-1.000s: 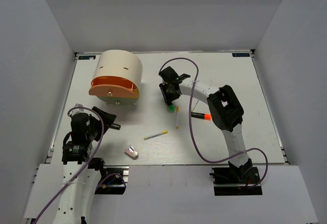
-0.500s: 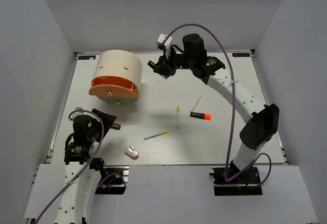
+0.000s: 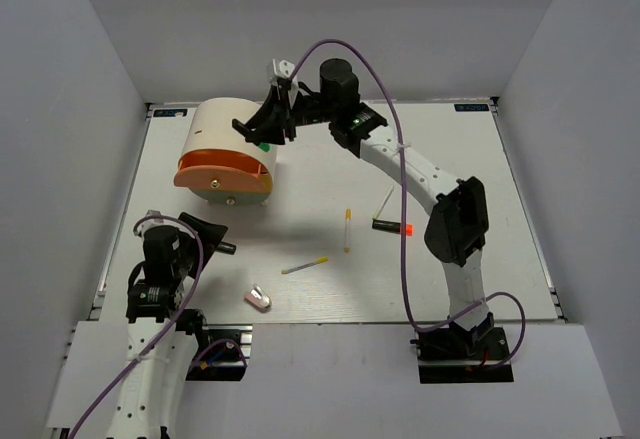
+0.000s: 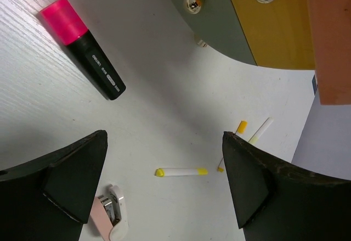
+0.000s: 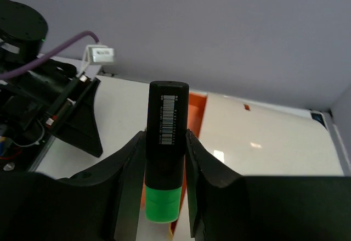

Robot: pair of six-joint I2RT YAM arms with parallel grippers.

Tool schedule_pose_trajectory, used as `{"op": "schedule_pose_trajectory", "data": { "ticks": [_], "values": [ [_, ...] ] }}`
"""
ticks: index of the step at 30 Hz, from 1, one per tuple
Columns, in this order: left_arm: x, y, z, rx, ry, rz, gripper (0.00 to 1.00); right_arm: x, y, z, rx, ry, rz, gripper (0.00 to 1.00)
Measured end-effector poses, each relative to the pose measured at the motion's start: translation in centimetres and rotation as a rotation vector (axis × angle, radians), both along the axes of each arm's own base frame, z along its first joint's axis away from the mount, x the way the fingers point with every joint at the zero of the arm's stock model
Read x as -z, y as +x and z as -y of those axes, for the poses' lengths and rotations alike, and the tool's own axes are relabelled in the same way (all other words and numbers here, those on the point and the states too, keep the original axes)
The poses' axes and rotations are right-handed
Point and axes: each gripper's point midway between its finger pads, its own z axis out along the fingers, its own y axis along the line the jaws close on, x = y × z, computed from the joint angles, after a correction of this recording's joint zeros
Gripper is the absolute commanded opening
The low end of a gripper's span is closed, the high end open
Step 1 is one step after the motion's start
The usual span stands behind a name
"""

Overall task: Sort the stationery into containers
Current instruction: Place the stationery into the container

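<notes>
Green-capped marker | right hand clamps it, now moved over cream box | left hand wide

The left wrist view crops the container; from above, the right gripper hides most of the marker.

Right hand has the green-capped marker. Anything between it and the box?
Nothing visible. The right hand grips the green-capped marker cap down, right above the cream cylindrical box near its orange face. Only air shows between them. These views don't show an opening to drop it into.
</notes>
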Motion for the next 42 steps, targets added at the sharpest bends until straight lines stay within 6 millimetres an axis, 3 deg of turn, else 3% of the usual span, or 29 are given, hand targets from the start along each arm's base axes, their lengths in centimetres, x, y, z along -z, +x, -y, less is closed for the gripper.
{"op": "schedule_pose_trajectory", "data": {
  "ticks": [6,13,17,26,30,34,42],
  "values": [
    [0.3,-0.1,-0.2,-0.009,0.007,-0.004,0.94,-0.3,-2.3,-2.9,-0.121,0.074,-0.031,0.00],
    [0.2,-0.2,-0.2,-0.012,0.008,0.002,0.94,-1.0,-3.9,-4.4,-0.170,0.119,-0.024,0.00],
    [0.2,-0.2,-0.2,-0.012,0.008,0.001,0.94,-0.4,-3.6,-5.0,-0.175,0.133,-0.025,0.00],
    [0.3,-0.2,-0.2,-0.012,0.008,0.000,0.94,3.8,-2.0,-6.4,-0.162,0.100,-0.068,0.00],
    [0.3,-0.2,-0.2,-0.012,0.008,0.000,0.94,4.3,-1.8,-6.6,-0.160,0.099,-0.061,0.00],
    [0.2,-0.2,-0.2,-0.016,0.003,0.000,0.94,4.3,-1.8,-6.6,-0.160,0.101,-0.053,0.26],
    [1.0,0.3,-0.2,-0.049,-0.037,-0.018,0.94,4.7,-1.7,-6.6,-0.167,0.101,-0.023,0.45]
  ]
}}
